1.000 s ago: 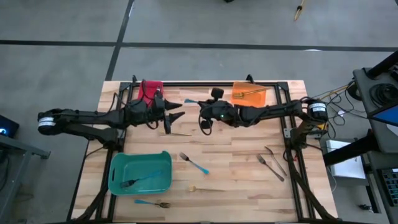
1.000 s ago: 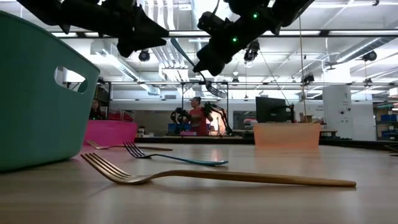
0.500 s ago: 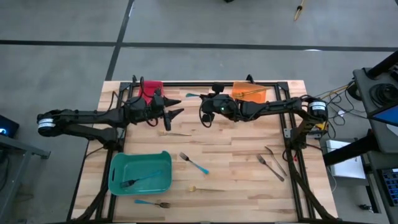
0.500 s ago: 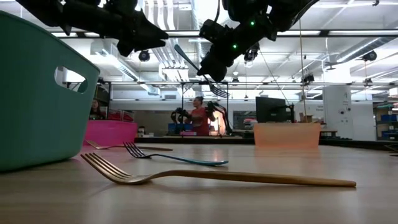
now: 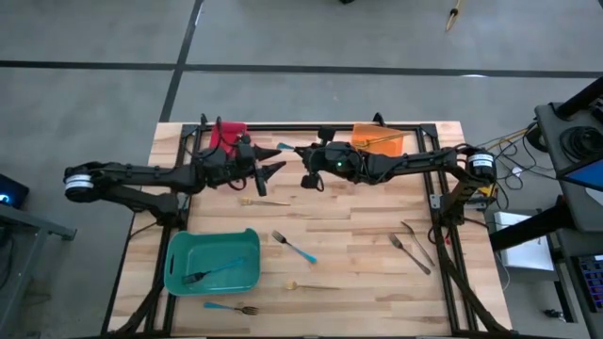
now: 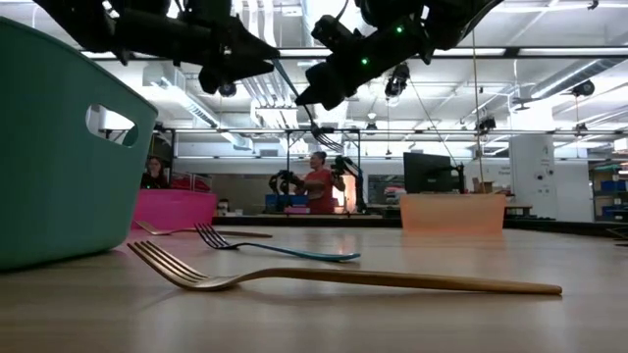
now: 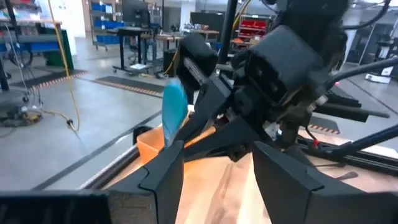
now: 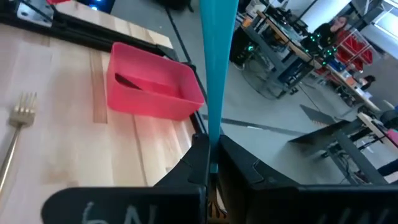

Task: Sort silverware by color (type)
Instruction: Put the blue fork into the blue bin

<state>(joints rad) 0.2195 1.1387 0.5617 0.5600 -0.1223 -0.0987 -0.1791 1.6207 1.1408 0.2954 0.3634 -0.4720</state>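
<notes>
High over the table's far middle, my right gripper is shut on a blue-handled fork. The fork's blue handle juts out toward my left gripper. That gripper faces it, open and a short way off, touching nothing. On the wood lie two gold forks, two blue-handled forks and two grey forks. Another fork lies in the teal bin. My right gripper pinches the fork's blue handle between its two fingers. The handle runs along the fingers and sticks far out past their tips. The fork's head shows below the gripper. The fork is lifted clear, high above the table.
A red bin stands at the far left and an orange bin holding a gold fork at the far right. The teal bin sits at the near left. A person works in the room beyond the table.
My right gripper has turned a little with the blue-handled fork still in its hold, swinging the handle toward my left gripper. The two grippers now stand closer together above the far middle of the table.
</notes>
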